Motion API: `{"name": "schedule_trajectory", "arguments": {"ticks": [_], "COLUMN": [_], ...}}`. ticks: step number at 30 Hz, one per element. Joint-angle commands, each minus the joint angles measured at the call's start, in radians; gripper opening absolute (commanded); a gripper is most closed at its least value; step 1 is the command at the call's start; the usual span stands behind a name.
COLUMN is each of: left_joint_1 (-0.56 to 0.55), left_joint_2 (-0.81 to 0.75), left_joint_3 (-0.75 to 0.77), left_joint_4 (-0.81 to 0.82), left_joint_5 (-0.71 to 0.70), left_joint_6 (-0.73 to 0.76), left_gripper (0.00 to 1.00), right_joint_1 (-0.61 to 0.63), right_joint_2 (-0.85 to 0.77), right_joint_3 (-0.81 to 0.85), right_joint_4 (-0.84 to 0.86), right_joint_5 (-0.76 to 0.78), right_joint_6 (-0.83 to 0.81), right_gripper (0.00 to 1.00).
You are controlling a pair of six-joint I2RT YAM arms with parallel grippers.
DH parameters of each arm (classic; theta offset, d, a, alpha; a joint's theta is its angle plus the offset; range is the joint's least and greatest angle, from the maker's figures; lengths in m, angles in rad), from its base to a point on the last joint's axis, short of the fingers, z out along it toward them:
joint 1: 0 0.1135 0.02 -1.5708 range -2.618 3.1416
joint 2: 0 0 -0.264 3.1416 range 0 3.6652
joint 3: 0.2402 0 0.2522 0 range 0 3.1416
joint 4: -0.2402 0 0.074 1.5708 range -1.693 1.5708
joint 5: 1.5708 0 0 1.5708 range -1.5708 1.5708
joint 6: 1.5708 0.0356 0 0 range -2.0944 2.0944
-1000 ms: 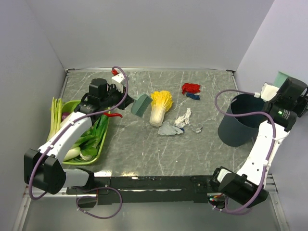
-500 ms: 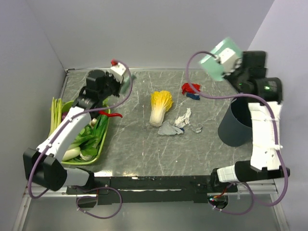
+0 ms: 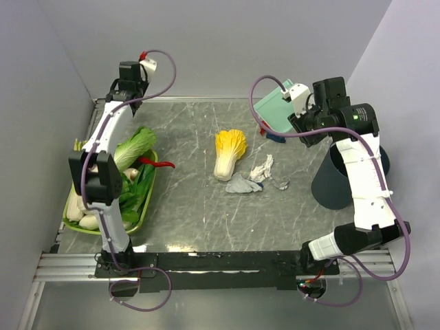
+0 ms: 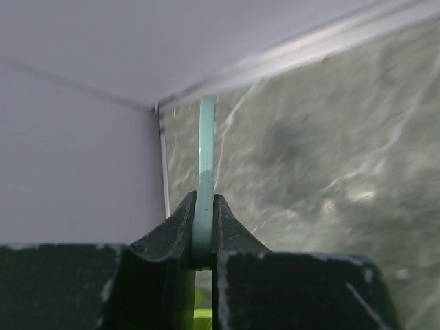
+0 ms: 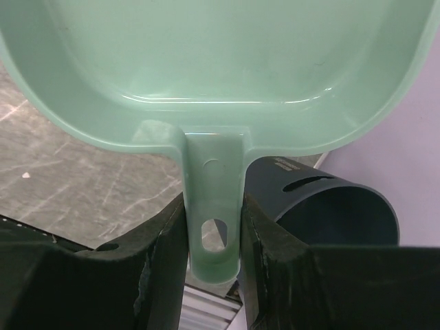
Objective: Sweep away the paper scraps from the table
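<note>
Several paper scraps [image 3: 260, 172], near right end effector [image 5: 213, 230] gripping dustpan [image 5: 206, 69], far from left end effector [image 4: 203, 234] pinching green strip [image 4: 206, 137]

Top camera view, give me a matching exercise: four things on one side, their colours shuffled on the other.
Things:
1. dustpan
2. napa cabbage
3. bin
4. chili pepper

Colours:
A. red
B. dark blue-grey
C. pale mint green
D. yellow and white

Pairs: 1-C, 2-D, 3-B, 4-A

The paper scraps [image 3: 258, 175] lie right of the cabbage [image 3: 229, 152] — tray [image 3: 113, 232] far left.
</note>
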Motion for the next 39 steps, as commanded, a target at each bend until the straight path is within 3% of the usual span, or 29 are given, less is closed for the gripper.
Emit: {"name": "schedule_trajectory", "arguments": {"ticks": [1,8,15,20,32,39], "left_joint_1": [0.063,0.143,0.143,0.142,0.097,0.091], "left_joint_2": [0.056,0.194,0.171,0.088,0.008,0.016], "left_joint_3": [0.102,0.185,0.134,0.016,-0.046,-0.012], "left_joint_4": [-0.123,-0.231,-0.332,-0.341,-0.478,-0.536], "left_joint_5": [-0.111,-0.073,0.083,0.237,0.551,0.832], "left_joint_6": [0.043,0.055,-0.079,-0.147,-0.216,-0.257], "left_gripper": [0.01,0.01,0.01,0.01,0.01,0.01], "right_joint_1": [0.004,0.006,0.006,0.004,0.004,0.004], "right_joint_2": [-0.009,-0.02,0.003,0.04,0.078,0.073], "right_joint_3": [0.032,0.01,0.019,0.061,0.096,0.099], "right_joint_4": [-0.062,-0.065,-0.06,-0.063,-0.066,-0.065], "right_joint_5": [-0.05,-0.053,-0.041,-0.047,-0.058,-0.055], "right_joint_6": [0.033,0.03,0.021,0.021,0.016,0.013], "right_gripper": [0.0,0.0,0.0,0.0,0.0,0.0]}}
